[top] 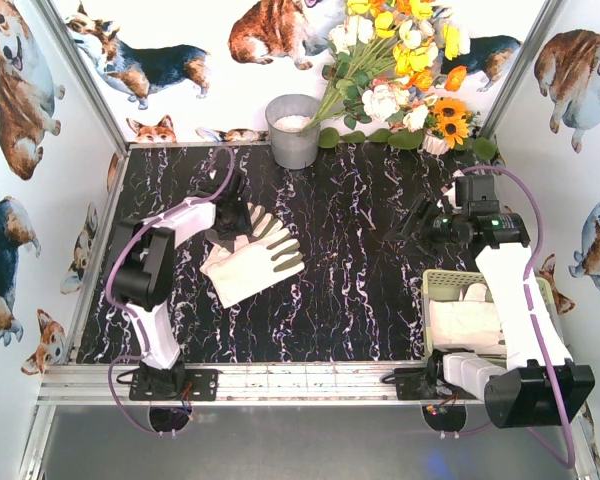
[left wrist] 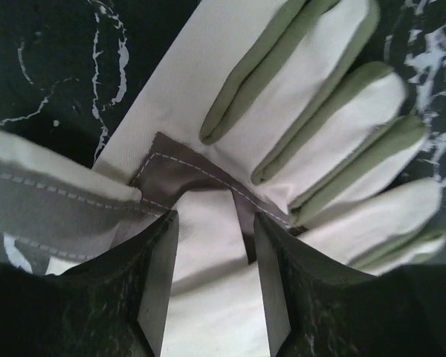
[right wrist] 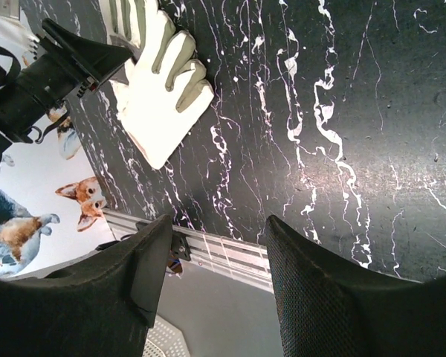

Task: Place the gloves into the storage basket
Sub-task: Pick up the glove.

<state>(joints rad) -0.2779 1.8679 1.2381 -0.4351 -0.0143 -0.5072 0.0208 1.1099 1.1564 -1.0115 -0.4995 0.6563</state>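
A pile of cream-white gloves [top: 255,262] with grey-olive fingers lies on the black marbled table left of centre. My left gripper [top: 228,200] is down at the pile's far left edge. In the left wrist view it [left wrist: 215,219] is open, its fingers straddling the top glove [left wrist: 320,97] near the thumb base. My right gripper [top: 418,222] is open and empty, held above the table just beyond the pale yellow-green basket [top: 435,280]. It [right wrist: 219,223] looks across at the gloves [right wrist: 160,97]. Cream gloves [top: 465,320] lie in the basket, partly hidden by my right arm.
A grey metal bucket [top: 293,130] stands at the back centre, with artificial flowers [top: 400,70] leaning to its right. An aluminium rail [top: 280,380] runs along the near table edge. Corgi-print walls close in the left, back and right sides.
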